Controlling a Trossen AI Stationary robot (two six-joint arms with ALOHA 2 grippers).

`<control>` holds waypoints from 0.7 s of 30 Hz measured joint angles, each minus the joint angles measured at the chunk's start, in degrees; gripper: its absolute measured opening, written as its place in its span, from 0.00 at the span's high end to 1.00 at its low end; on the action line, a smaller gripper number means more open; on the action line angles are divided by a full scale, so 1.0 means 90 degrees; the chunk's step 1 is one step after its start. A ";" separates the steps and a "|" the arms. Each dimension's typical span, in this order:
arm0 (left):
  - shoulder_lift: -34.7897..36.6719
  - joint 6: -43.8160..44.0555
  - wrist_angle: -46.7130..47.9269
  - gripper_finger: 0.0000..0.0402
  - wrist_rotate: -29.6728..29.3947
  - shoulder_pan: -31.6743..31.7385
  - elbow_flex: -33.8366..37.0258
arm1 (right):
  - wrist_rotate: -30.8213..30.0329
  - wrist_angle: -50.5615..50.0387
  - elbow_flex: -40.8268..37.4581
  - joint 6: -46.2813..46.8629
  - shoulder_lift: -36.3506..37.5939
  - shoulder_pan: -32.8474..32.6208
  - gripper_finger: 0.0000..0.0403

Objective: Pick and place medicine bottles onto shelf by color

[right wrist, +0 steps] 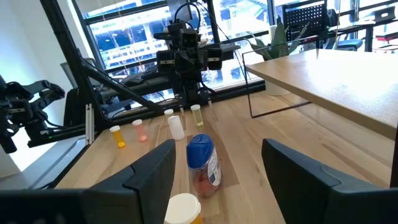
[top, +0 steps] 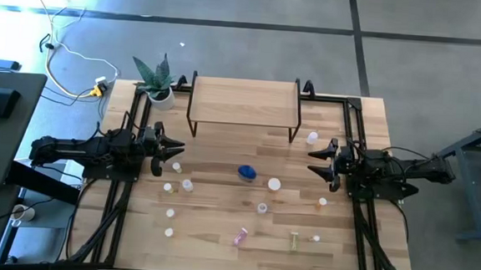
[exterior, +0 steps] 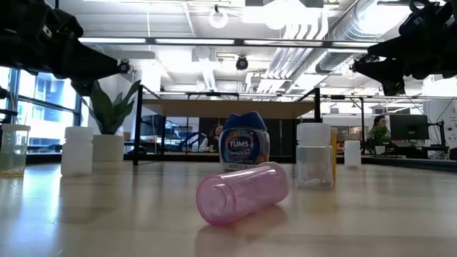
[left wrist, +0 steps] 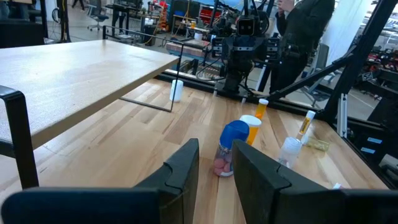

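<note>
The small light-wood shelf [top: 244, 102] stands on thin black legs at the table's far middle. Small bottles are scattered on the table in front of it. The larger blue-capped bottle [top: 246, 173] stands near the centre. The pink bottle [top: 241, 235] lies on its side near the near edge, with a yellow-green one [top: 294, 239] to its right. My left gripper [top: 171, 143] hovers open at the table's left, pointing at the blue bottle [left wrist: 234, 140]. My right gripper [top: 314, 160] hovers open at the right, facing the same bottle [right wrist: 202, 163].
A potted plant in a white pot [top: 162, 84] stands at the shelf's left end. White-capped bottles [top: 176, 166] sit close below the left gripper, and amber ones [right wrist: 117, 135] lie farther off. Black frame rails [top: 359, 134] run along both table sides. A person [left wrist: 305, 31] stands beyond the right arm.
</note>
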State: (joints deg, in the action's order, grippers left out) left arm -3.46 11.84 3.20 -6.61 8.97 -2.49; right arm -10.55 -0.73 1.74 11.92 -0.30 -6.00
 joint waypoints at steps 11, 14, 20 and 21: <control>-0.0002 0.0002 0.0000 0.78 0.0000 0.0000 0.0001 | -0.0160 0.0012 0.0002 -0.1021 0.0000 0.0002 0.43; -0.0001 0.0000 0.0000 0.78 0.0000 0.0000 0.0001 | -0.0156 0.0010 0.0001 -0.1348 -0.0002 0.0002 0.43; 0.0000 0.0000 0.0002 0.78 0.0000 0.0000 0.0001 | -0.0155 0.0010 0.0002 -0.1326 0.0000 0.0002 0.43; -0.0001 0.0001 0.0000 0.78 0.0000 0.0000 0.0001 | -0.0155 0.0010 0.0002 -0.1328 -0.0002 0.0002 0.43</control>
State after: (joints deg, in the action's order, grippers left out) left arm -3.47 11.84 3.20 -6.61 8.97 -2.48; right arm -11.94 -0.64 1.75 -0.03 -0.32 -5.98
